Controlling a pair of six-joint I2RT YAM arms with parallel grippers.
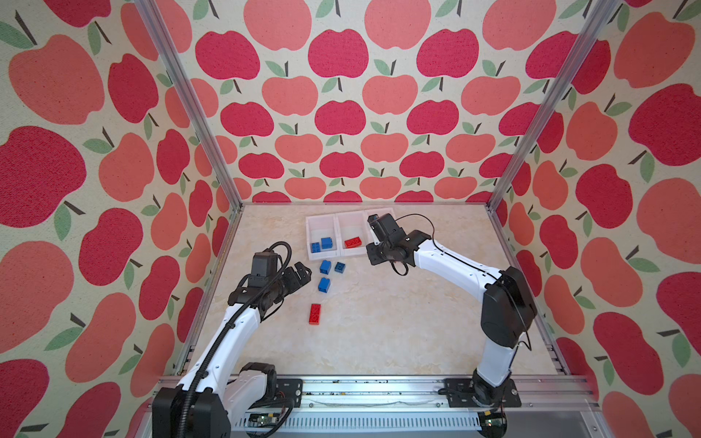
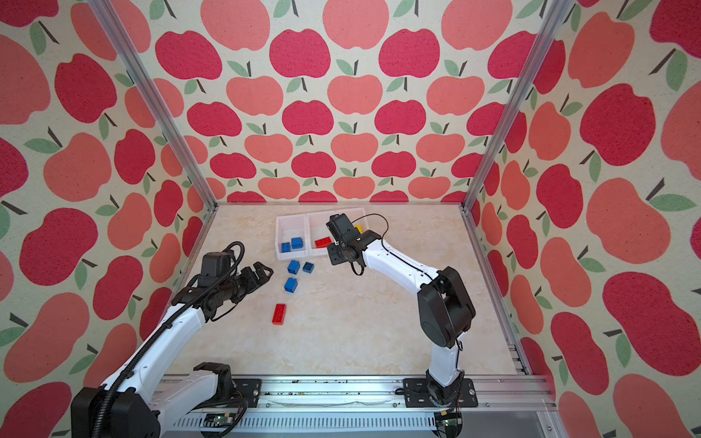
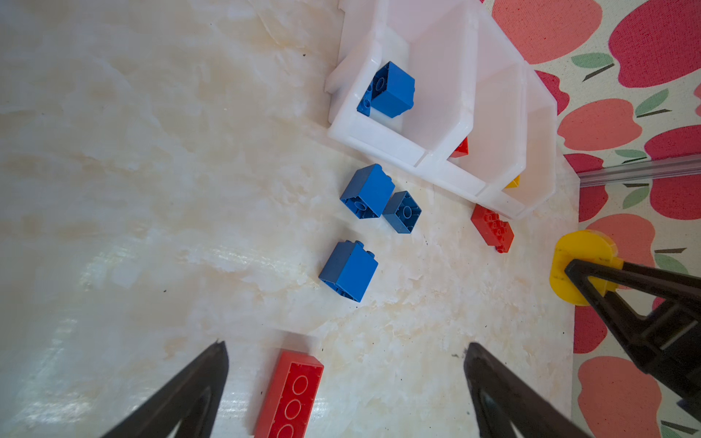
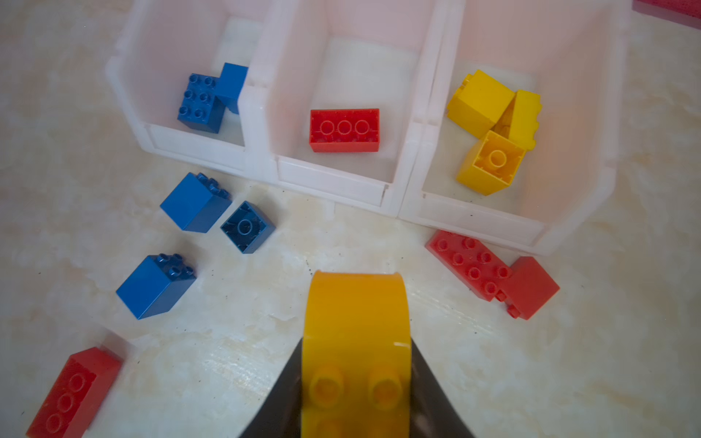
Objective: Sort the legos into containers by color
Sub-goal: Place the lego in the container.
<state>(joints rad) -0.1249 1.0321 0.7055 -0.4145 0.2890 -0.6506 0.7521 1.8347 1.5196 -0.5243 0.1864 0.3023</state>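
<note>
**Sort partway: yellow piece in right gripper, six bricks loose**

Containers [image 1: 326, 258]: three white open bins joined in a row, set toward the back of the table [image 1: 398, 322]. The legos are glossy studded blocks in red, blue and yellow.
- Left bin [image 4: 193, 146]: two blue bricks [image 4: 201, 102], touching.
- Middle bin [image 4: 330, 178]: one red oblong brick [image 4: 344, 130], underside up.
- Right bin [image 4: 474, 222]: three yellow bricks [image 4: 493, 125], heaped together.

Loose on the table:
- Three blue squares [image 4: 193, 203] lie just in front of the left bin. Two almost touch; the third is a bit nearer the robot.
- A red pair [image 4: 470, 265] sits just in front of the right bin: an oblong, studs up, touching a block on its side.
- A lone red oblong [image 1: 315, 313] lies well in front, underside up.

Right gripper [image 4: 356, 352] is pinching a yellow piece [image 4: 356, 307] with a rounded face, studs toward the wrist camera. It hangs near the front of the bins, between middle and right.

Left gripper [image 3: 346, 347] has its jaws spread wide and holds nothing. It is just beside the blue squares, with the lone red oblong near its fingertips.

Room: bare marble-look tabletop runs from the lone red oblong to the front rail [image 1: 379, 390], and across the right side under the right arm. Apple-print walls [image 1: 341, 113] close three sides, with aluminium posts [image 1: 227, 182] at the back corners.
</note>
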